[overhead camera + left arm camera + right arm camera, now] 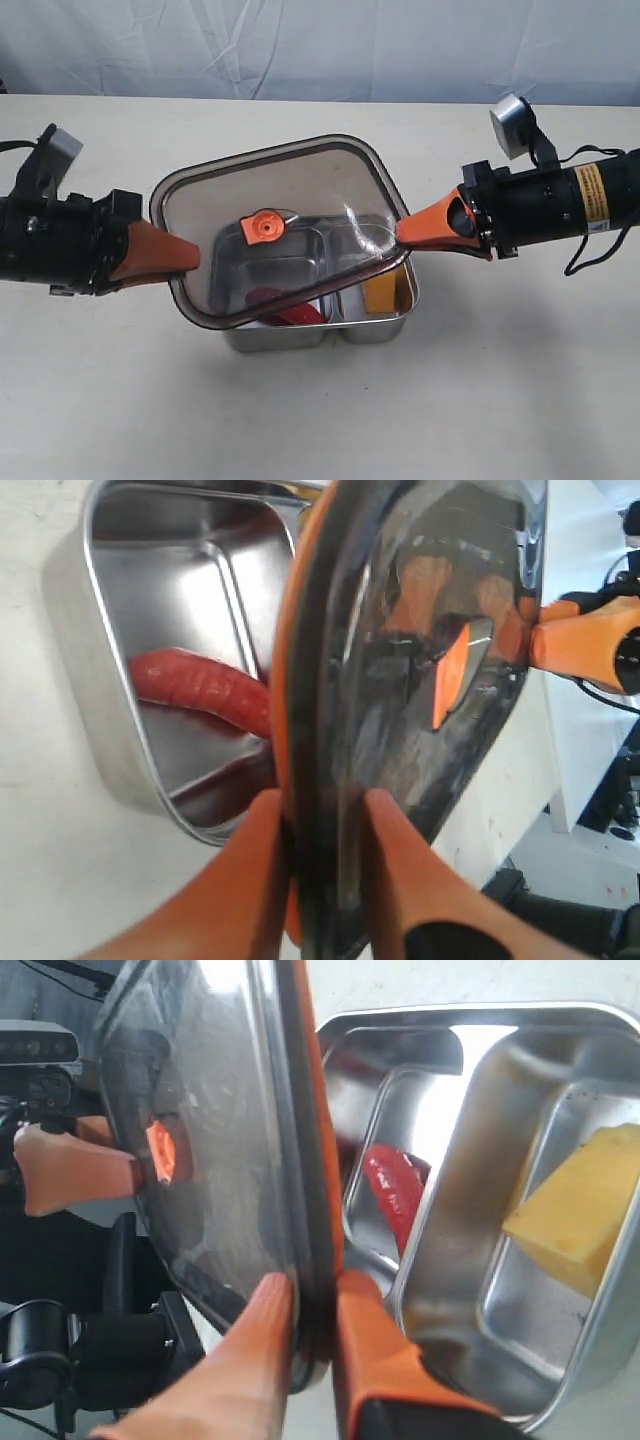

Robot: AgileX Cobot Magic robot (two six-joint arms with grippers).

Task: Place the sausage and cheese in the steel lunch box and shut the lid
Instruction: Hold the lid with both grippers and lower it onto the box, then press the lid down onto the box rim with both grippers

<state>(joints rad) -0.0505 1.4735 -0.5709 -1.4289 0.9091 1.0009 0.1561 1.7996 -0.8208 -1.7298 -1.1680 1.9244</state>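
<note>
Left gripper [192, 262] and right gripper [403, 232] pinch opposite edges of dark smoky translucent lid [250, 180], tilted above shiny steel lunch box [290, 340]; glossy red sausage [300, 315], yellow cheese wedge [382, 292] inside separate compartments. Risk: uneven lowering leaves lid skewed, unseated.

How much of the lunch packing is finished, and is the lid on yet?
Done: the sausage lies in one compartment of the steel lunch box, and the cheese in the other. In hand: the left gripper and the right gripper each pinch an opposite edge of the lid, holding it tilted over the box. Left: lower the lid flat onto the box and close it; it is not seated yet.
</note>
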